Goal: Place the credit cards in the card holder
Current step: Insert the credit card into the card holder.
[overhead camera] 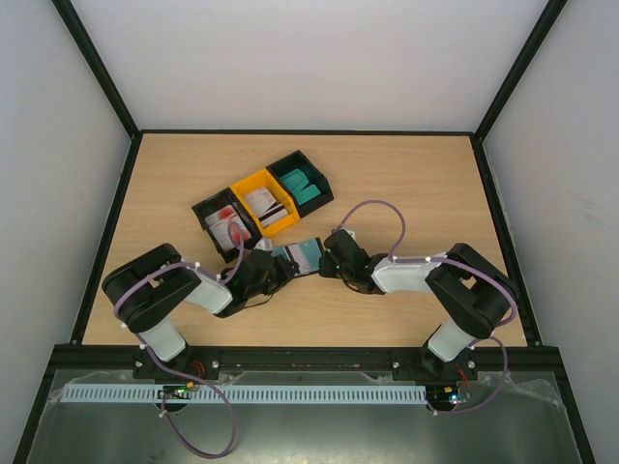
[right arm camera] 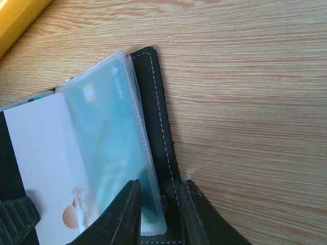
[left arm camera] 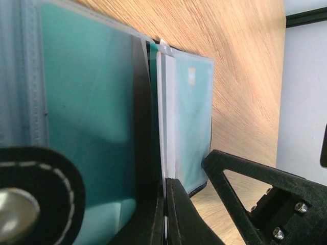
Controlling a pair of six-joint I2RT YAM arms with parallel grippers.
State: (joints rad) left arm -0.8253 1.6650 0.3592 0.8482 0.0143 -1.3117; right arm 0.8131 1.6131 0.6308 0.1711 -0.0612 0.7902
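Observation:
The black card holder point(overhead camera: 302, 253) lies open on the table between my two grippers. My left gripper point(overhead camera: 274, 269) is shut on a white card. In the left wrist view the jaws point(left arm camera: 166, 206) pinch the edge of the white card, with a teal credit card point(left arm camera: 92, 112) in a clear sleeve beside them and the snap tab point(left arm camera: 30, 199) at lower left. My right gripper point(overhead camera: 327, 259) is shut on the right side. Its jaws point(right arm camera: 161, 212) clamp the black stitched cover point(right arm camera: 156, 112) and a clear sleeve holding a teal card point(right arm camera: 107, 132). The white pictured card point(right arm camera: 41, 168) lies left of that.
Three bins stand in a diagonal row behind the holder. A black bin point(overhead camera: 205, 209) holds red-and-white cards, a yellow bin point(overhead camera: 248, 181) holds white striped cards, and another black bin point(overhead camera: 324, 182) holds teal cards. Bare wood stretches to the right point(right arm camera: 255, 102).

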